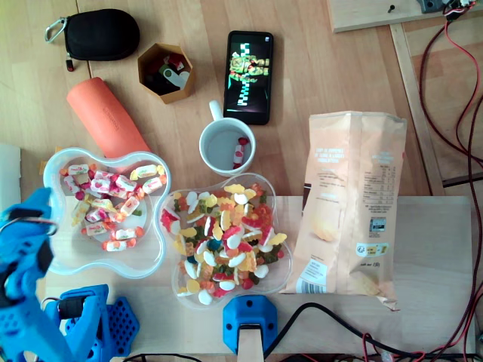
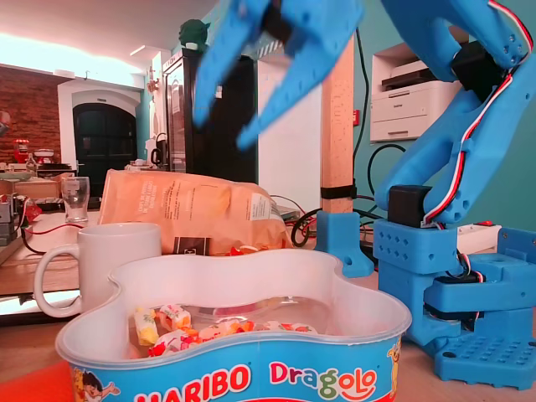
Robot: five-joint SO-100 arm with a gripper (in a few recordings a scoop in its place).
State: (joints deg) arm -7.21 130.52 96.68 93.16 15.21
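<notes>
The tub of wrapped sweets (image 1: 113,265) lies below and to the left of the mug (image 1: 205,137) in the overhead view. In the fixed view the tub (image 2: 251,270) stands nearest the camera, with the mug (image 2: 100,251) behind it on the left. That view alone shows the printed lettering on the tub's wall. It also shows the pincer (image 2: 222,130) plainly: it hangs above the tub and well clear of its rim, a little blurred, its jaws part open and empty. From above, the pincer (image 1: 34,215) sits over the tub's left edge, and there I cannot tell how far it is spread.

The overhead view adds what the low camera hides:
- One second bowl, full of gummy sweets (image 1: 178,286), lies just below the mug.
- One phone (image 1: 249,66) lies above the mug.
- One six-sided box (image 1: 166,73), one orange roll (image 1: 106,117) and one black pouch (image 1: 98,34) lie up and to the left of the mug.

One paper bag (image 1: 347,204) lies flat to the right of the mug. In the fixed view the bag (image 2: 193,209) is behind the mug. In all there are two bowls and one mug.
</notes>
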